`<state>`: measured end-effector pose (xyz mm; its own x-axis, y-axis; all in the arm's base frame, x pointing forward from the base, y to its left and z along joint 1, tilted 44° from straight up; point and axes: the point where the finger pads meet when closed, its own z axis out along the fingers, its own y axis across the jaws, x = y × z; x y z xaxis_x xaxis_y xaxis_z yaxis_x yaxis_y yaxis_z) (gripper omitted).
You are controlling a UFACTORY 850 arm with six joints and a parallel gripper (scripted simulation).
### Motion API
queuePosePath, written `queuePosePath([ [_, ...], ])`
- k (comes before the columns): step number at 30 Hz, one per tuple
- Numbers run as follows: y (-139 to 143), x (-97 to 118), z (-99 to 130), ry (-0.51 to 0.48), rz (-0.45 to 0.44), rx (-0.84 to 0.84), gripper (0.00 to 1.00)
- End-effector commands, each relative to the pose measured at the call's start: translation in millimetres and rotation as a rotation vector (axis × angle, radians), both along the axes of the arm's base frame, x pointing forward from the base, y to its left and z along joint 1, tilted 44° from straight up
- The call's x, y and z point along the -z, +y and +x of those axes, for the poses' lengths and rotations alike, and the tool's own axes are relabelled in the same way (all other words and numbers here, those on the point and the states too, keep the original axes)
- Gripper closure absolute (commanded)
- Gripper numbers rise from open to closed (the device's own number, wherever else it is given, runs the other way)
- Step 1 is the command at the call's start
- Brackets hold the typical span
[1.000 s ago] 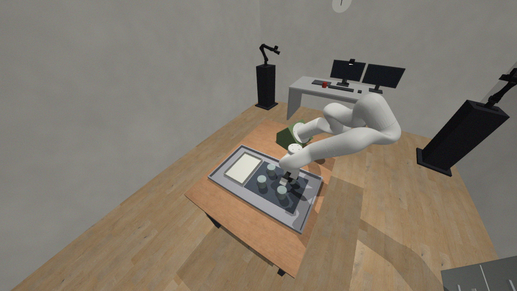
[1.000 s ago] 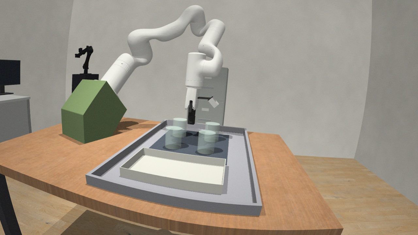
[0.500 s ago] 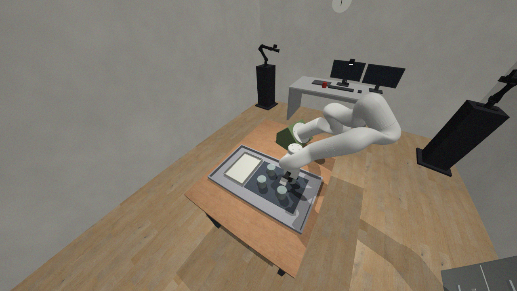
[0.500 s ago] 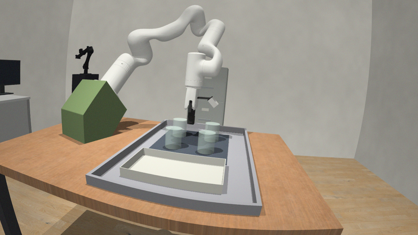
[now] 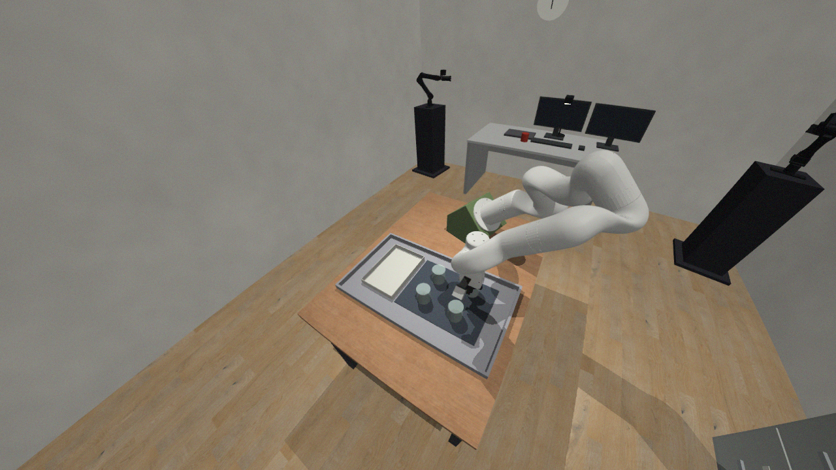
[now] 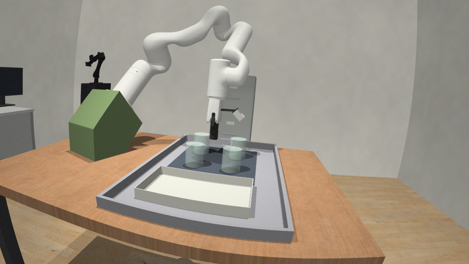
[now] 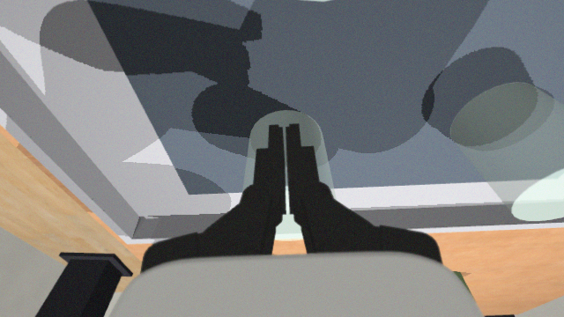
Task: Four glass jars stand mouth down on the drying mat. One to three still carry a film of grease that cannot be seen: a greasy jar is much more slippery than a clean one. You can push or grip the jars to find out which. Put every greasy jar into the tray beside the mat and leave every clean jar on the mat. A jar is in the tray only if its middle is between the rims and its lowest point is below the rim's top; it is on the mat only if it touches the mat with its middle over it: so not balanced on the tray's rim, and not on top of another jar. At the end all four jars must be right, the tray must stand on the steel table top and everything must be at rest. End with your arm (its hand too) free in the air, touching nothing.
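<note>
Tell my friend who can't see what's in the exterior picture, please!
A white robot arm holds its closed, empty gripper above four see-through jars standing on a dark mat. A cream tray sits in front, with no jars inside.

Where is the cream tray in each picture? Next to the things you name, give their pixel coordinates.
Top view: the cream tray (image 5: 392,272) (image 6: 196,190) is left of the middle, beside the dark mat (image 5: 409,301) (image 6: 216,170) (image 7: 374,66).
Exterior view: it's at the bottom middle, nearest the camera.
Wrist view: it isn't in this one.
Landmark: the dark mat shows in all three.
</note>
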<state>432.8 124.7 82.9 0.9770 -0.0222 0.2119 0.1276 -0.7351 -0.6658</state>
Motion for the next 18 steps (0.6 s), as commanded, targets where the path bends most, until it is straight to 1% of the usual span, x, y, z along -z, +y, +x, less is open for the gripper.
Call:
queuePosePath([
  [1,-0.3,-0.2,-0.1,-0.001,0.0,0.001,1.0],
  [18,-0.2,0.2,-2.1,-0.001,0.0,0.001,1.0],
])
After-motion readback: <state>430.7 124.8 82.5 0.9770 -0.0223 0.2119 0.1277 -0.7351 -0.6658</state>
